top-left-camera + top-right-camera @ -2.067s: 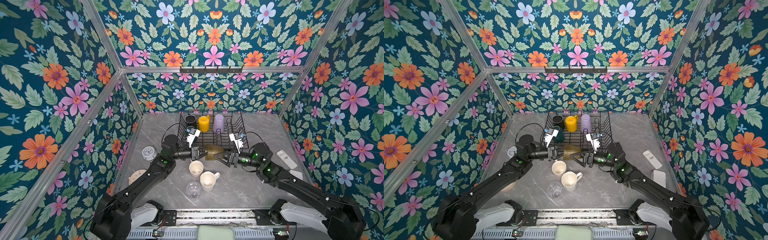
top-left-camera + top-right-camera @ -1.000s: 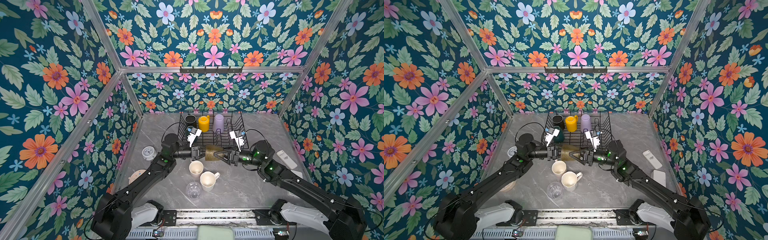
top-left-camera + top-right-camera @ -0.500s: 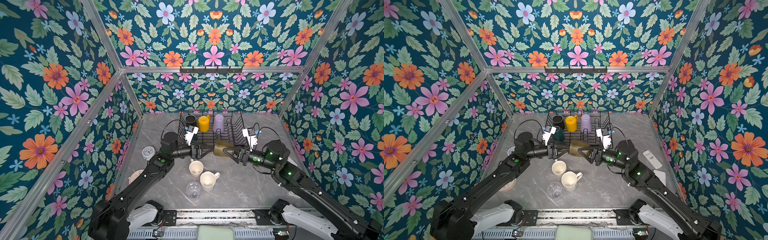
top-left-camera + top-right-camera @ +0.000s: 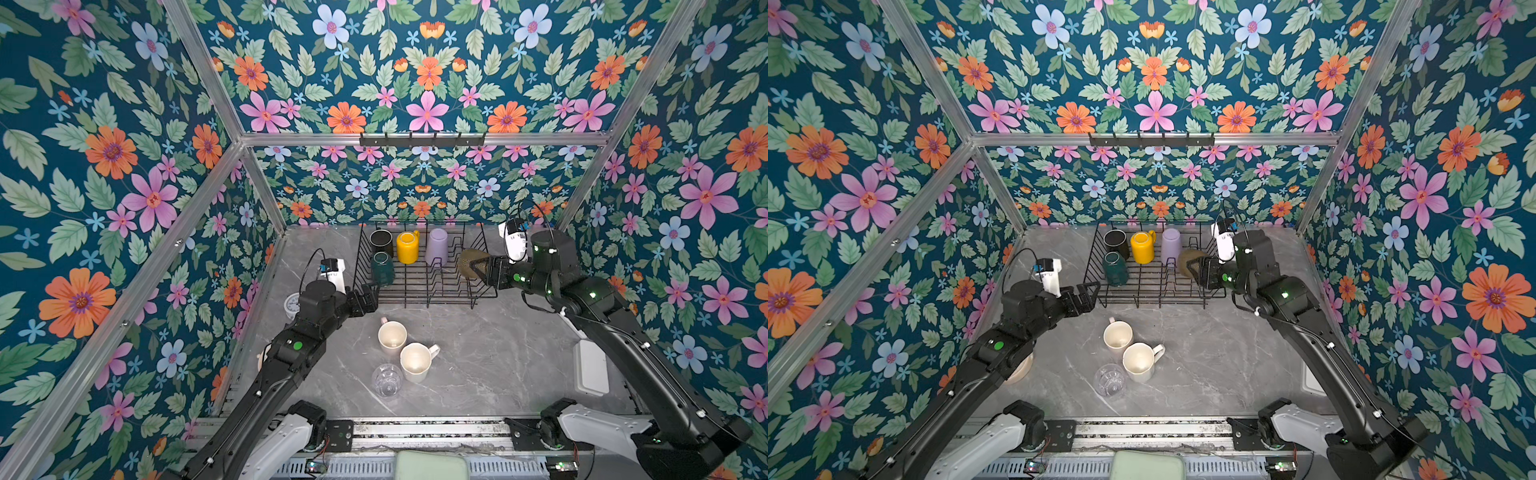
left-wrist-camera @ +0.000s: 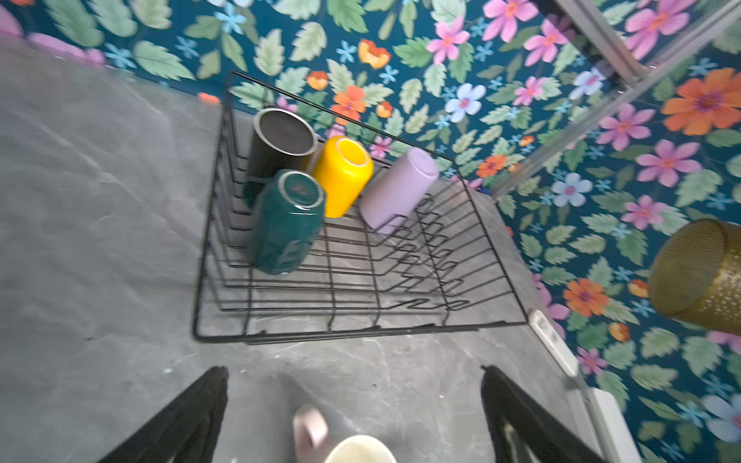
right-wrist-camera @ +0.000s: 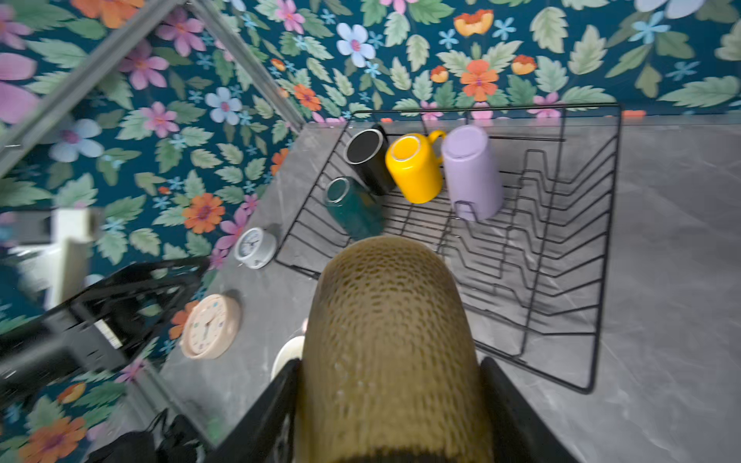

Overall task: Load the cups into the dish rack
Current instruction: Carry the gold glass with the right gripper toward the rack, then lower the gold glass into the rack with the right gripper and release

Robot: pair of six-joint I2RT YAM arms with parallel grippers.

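Observation:
The black wire dish rack (image 4: 428, 296) stands at the back of the table. In its left half are a black mug (image 4: 381, 241), a yellow mug (image 4: 407, 247), a lilac tumbler (image 4: 437, 247) and a dark green mug (image 4: 382, 268). My right gripper (image 4: 482, 267) is shut on the amber-brown glass (image 4: 468, 261), held on its side in the air above the rack's right end; the fingers (image 6: 505, 401) press both sides of the glass (image 6: 389, 328). My left gripper (image 4: 370, 296) hangs open and empty by the rack's front left corner. A pale pink mug (image 4: 392, 336), a white mug (image 4: 414, 361) and a clear glass (image 4: 387, 379) stand on the table in front.
A small grey clock (image 4: 292, 305) sits left of the rack, and a peach clock (image 6: 210, 324) lies nearer the front under my left arm. A white box (image 4: 590, 368) rests at the right table edge. A hook rail (image 4: 422, 139) hangs on the back wall.
My left gripper opened, let go of the amber-brown glass and drew back to the left. My right gripper carried the glass right and back, up over the rack's right end.

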